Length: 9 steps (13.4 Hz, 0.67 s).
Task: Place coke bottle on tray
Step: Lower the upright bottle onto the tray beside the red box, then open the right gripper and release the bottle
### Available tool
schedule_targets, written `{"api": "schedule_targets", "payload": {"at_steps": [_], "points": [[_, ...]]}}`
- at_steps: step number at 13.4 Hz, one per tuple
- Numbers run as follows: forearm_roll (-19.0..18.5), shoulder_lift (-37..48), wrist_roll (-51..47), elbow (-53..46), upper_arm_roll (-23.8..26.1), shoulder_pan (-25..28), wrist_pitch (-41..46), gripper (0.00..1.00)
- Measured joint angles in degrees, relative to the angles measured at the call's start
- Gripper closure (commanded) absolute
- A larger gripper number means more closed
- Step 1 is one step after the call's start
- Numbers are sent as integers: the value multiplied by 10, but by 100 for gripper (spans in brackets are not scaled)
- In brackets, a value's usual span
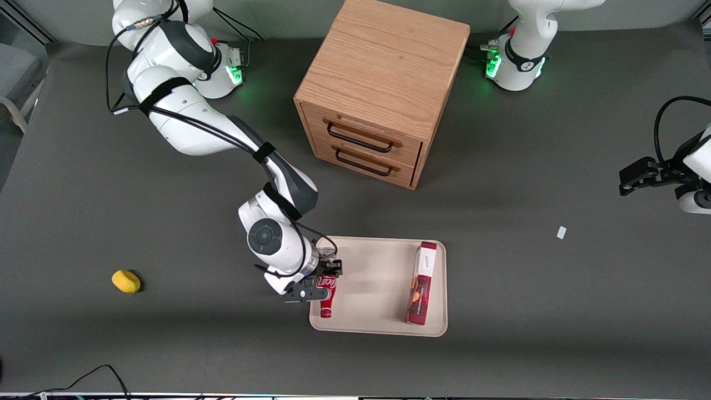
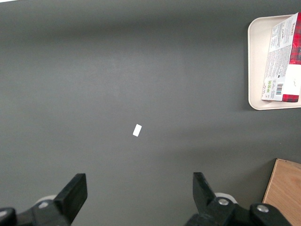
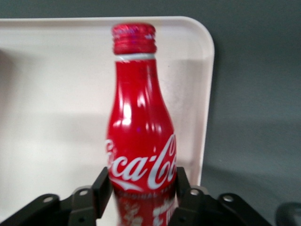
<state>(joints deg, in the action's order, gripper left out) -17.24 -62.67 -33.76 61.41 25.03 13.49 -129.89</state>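
Right wrist view cuts off the slender red coke bottle [image 3: 141, 141] at its base; black gripper [image 3: 141, 190] fingers pinch it above the beige rectangular tray's [image 3: 56, 84] rounded corner, bare tray alongside.

The coke bottle [image 3: 141, 141] has a glossy red surface, smooth as lacquered metal, with bright highlights down its body and white script printed on it. The gripper [image 3: 141, 197], closed on the bottle's lower body, has matt black fingers [image 3: 101, 188] that look like hard plastic, with small metal screws. The tray [image 1: 377, 278] under the bottle is smooth, matt beige, plastic-looking. The red-and-white box [image 1: 422, 283] lying on the tray looks like printed cardboard with a slight sheen. The wooden drawer cabinet [image 1: 383, 83], farther from the front camera than the tray, shows pale oak-like grain and dark metal handles. The table [image 1: 555, 333] is covered in a matt dark grey surface.
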Motion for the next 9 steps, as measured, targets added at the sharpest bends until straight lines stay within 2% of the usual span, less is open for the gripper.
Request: {"api": "schedule_targets", "payload": {"at_steps": [1,9], "points": [[0,-4,0,0,0,1,-7,0],[0,17,-2,-9,-1,-3,-3,0]]}}
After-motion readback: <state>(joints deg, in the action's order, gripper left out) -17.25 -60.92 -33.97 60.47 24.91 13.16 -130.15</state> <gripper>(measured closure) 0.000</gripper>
